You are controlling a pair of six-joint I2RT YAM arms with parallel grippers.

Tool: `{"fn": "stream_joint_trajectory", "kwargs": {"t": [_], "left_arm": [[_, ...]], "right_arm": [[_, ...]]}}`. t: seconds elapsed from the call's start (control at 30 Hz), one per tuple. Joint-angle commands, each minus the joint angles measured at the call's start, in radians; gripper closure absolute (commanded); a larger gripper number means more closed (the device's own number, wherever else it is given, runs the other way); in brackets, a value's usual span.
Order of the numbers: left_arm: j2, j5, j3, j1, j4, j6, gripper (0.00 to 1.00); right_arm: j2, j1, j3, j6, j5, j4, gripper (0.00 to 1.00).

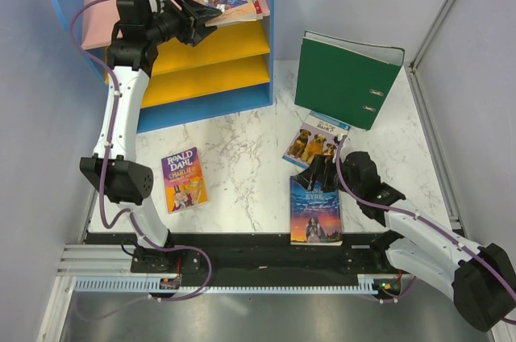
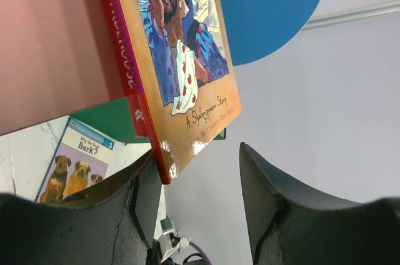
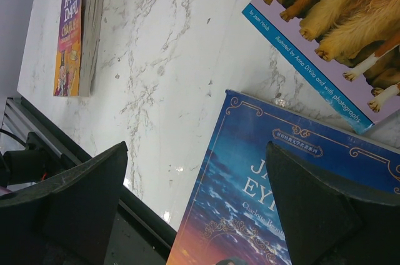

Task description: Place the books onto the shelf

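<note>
Fingers of our left gripper (image 2: 197, 165) stand parted at the pink top board (image 2: 50, 40) of the shelf (image 1: 211, 76), clamping nothing. Tan Othello (image 2: 187, 59) lies there on the red Treehouse book (image 2: 122, 59), its corner jutting past the board's edge right beside one finger. We judge a careless pull-away could hook that corner and tip both books off. Well in front of the shelf, our right gripper (image 3: 195, 159) hovers wide open over the top edge of Jane Eyre (image 3: 250, 215), flat on the marble table (image 1: 242, 148). A shallow pinch may only shove it into the dog book (image 3: 331, 27). Charlie (image 1: 184, 179) lies in front of the shelf too; the green binder (image 1: 347, 76) stands behind the dog book.
</note>
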Motion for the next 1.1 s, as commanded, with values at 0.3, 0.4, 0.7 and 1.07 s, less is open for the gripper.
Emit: {"fn": "stream_joint_trajectory", "kwargs": {"t": [0.3,0.4,0.7,1.07], "left_arm": [[-0.124,-0.023,-0.098,0.006,-0.05,0.188,0.4],[-0.164,-0.064,-0.123,0.006,-0.042,0.211,0.39],[-0.221,-0.123,-0.155,0.02,-0.005,0.216,0.47],[-0.181,-0.136,-0.152,0.024,-0.03,0.206,0.74]], "right_arm": [[0.007,0.002,0.003,-0.017,0.015,0.012,0.02],[0.007,0.002,0.003,-0.016,0.015,0.012,0.02],[0.014,0.002,0.001,-0.016,0.014,0.016,0.02],[0.016,0.002,0.001,-0.016,0.014,0.018,0.02]]}}
